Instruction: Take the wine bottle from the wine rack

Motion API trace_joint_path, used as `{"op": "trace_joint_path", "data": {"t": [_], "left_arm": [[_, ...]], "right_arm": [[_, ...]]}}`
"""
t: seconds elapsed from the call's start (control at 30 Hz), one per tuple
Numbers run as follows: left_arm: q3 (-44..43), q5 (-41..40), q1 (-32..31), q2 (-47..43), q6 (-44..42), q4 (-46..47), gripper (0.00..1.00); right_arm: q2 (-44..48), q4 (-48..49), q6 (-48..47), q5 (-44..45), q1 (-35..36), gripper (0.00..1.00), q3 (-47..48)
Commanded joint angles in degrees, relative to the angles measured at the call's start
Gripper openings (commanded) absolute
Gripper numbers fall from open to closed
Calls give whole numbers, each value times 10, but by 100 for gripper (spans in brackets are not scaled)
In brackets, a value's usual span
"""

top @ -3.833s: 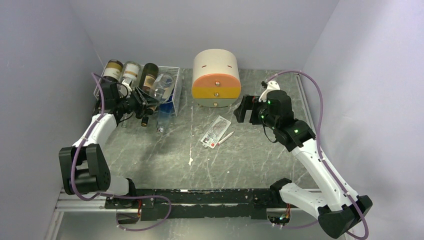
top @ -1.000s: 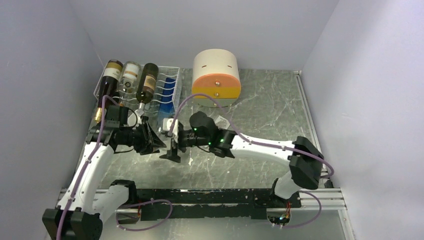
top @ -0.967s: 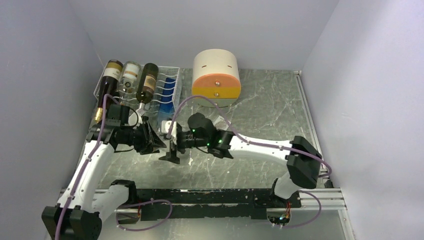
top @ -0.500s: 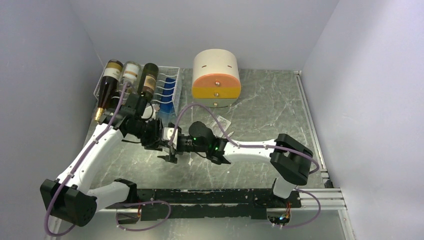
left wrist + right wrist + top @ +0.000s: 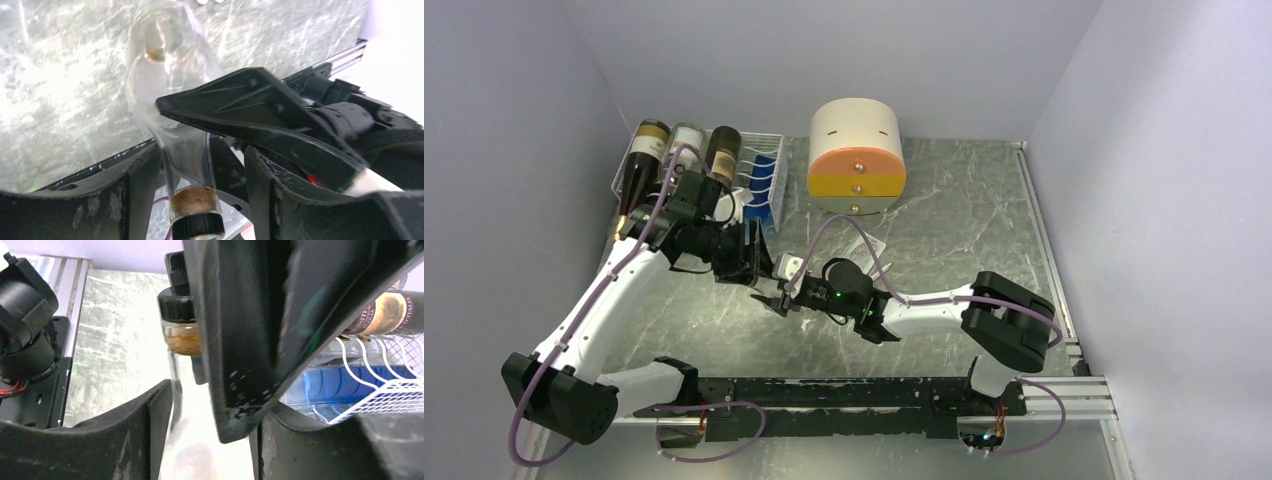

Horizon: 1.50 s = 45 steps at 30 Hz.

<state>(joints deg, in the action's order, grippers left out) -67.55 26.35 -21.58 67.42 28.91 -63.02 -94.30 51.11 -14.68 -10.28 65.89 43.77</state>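
Observation:
A clear wine bottle (image 5: pixel 186 150) with a cork and black cap (image 5: pixel 176 307) is held up in front of the white wire wine rack (image 5: pixel 762 178), between both grippers. My left gripper (image 5: pixel 200 200) is open around its neck: the neck leans on one finger and a gap shows on the other side. My right gripper (image 5: pixel 210 440) is closing on the bottle's shoulder, just below the neck. One of its fingers (image 5: pixel 240 97) crosses over the bottle in the left wrist view. In the top view the grippers (image 5: pixel 764 275) meet just in front of the rack, and the glass barely shows.
Three bottles (image 5: pixel 686 142) lie on the rack's back-left part, one with a dark label (image 5: pixel 390 312). A round cream-and-orange drawer cabinet (image 5: pixel 856 155) stands at the back centre. A card (image 5: pixel 864 245) lies on the marble table behind the right arm.
The left arm carried the bottle to the front, toward the right gripper. The right gripper is closing on the bottle, and the left gripper's jaws have come apart from the neck.

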Motion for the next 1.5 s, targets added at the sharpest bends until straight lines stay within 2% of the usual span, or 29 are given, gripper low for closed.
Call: {"op": "trace_joint_path", "data": {"t": [0.0,0.1,0.2,0.3,0.47,0.57,0.77,1.03,1.1,1.23,1.33,1.47], "left_arm": [[-37,33,-2,-20,-16,42,68],[-41,37,-2,-33,-18,54,76],[-39,46,-2,-44,-17,69,91],[-50,23,-2,-55,-22,72,96],[-94,-101,-2,-78,-32,75,96],[-100,-193,-2,-104,-29,115,95],[-62,-304,-2,-164,-53,310,97],[-80,-373,-1,-106,-123,467,98],[-74,-394,-2,-97,-148,495,99],[-24,-445,0,-97,-192,574,100],[26,-469,9,-108,-207,614,100],[95,-453,43,-128,-196,649,100]], "right_arm": [[13,58,33,25,-1,54,-22],[22,70,44,34,-2,48,-36],[34,79,53,45,-3,45,-52],[53,83,65,61,-4,41,-69],[87,76,90,101,-4,41,-102],[96,51,108,132,-4,44,-106],[98,-1,140,198,-4,59,-93],[120,-96,178,250,-5,70,-64],[128,-147,203,267,-4,72,-44],[142,-240,247,292,-4,73,-4],[146,-258,255,311,-4,73,4],[135,-283,256,333,-4,69,25]]}}
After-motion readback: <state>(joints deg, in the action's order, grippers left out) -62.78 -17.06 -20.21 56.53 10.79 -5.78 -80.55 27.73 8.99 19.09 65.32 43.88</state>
